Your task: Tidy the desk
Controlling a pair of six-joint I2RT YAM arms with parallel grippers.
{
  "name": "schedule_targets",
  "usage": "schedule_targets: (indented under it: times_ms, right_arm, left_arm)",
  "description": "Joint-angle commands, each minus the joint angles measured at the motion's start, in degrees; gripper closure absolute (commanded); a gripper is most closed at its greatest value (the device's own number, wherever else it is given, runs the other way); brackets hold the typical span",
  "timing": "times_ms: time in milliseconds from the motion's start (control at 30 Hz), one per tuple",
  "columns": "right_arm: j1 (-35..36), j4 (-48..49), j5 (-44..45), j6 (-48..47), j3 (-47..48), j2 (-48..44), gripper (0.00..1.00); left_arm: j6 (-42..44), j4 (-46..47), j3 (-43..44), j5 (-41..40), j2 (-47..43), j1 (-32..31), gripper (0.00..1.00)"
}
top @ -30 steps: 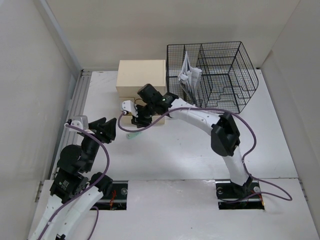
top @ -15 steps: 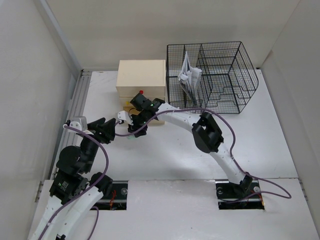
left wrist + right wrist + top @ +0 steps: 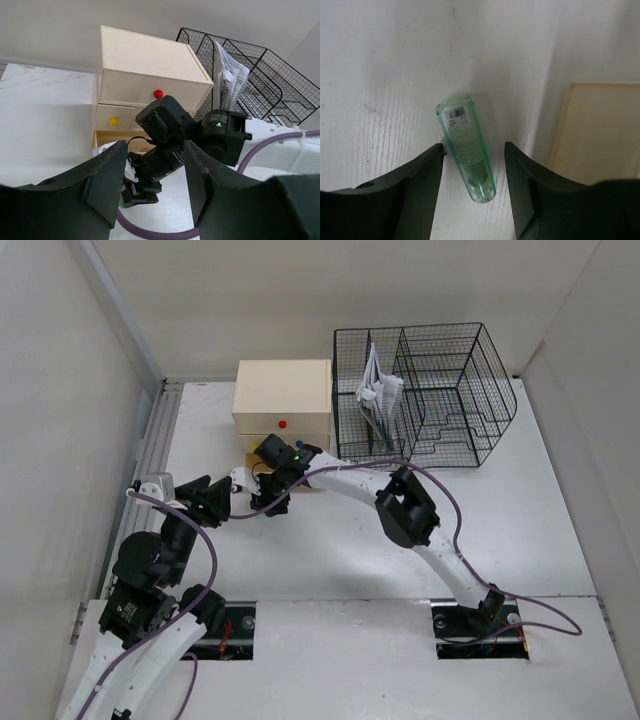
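- Right under your right gripper, the desk is plain white, with a see-through green tube lying flat on it. The barcode end is at 11 o'clock and the rounded end at 5.
- The jaws are spread wide, one finger on each side of the tube, neither touching it.
- The beige drawer box sits just beside, at 3 o'clock.
- Your left gripper is also wide apart and holds nothing. In the top view it's near the right one, at roughly 9 o'clock.
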Motion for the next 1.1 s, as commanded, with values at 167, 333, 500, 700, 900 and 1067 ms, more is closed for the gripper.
schedule_targets:
  times_ms: [167,333,500,700,900,1067]
  right_arm:
    - [1.1,-1.0,1.1,0.7,2.7,2.2,0.42]
    - [2.1,-8.1,-0.2,-2.5,2.7,2.2,0.47]
    - [3.4,-11.7,-1.4,-5.7,-1.7,0.9,0.57]
    - [3.4,-12.3,-1.4,-3.7,-2.4,0.8,0.91]
    - [3.4,-5.8,6.2,1.6,-7.3,-5.6,1.0]
    - [3.4,-2.1,12.4,3.0,-7.3,-11.7,1.0]
  left_arm:
    - [0.0,2.4,-0.1,0.1,-0.5,-0.3,0.54]
    - [0.0,2.4,-0.1,0.1,-1.0,-0.3,0.54]
    - [0.0,2.4,-0.1,0.1,-1.0,-0.3,0.54]
    - [0.0,2.4,-0.1,0.1,-1.0,-0.3,0.54]
    - [0.0,2.4,-0.1,0.1,-1.6,-0.3,0.54]
    - [0.0,2.4,-0.1,0.1,-1.6,-0.3,0.54]
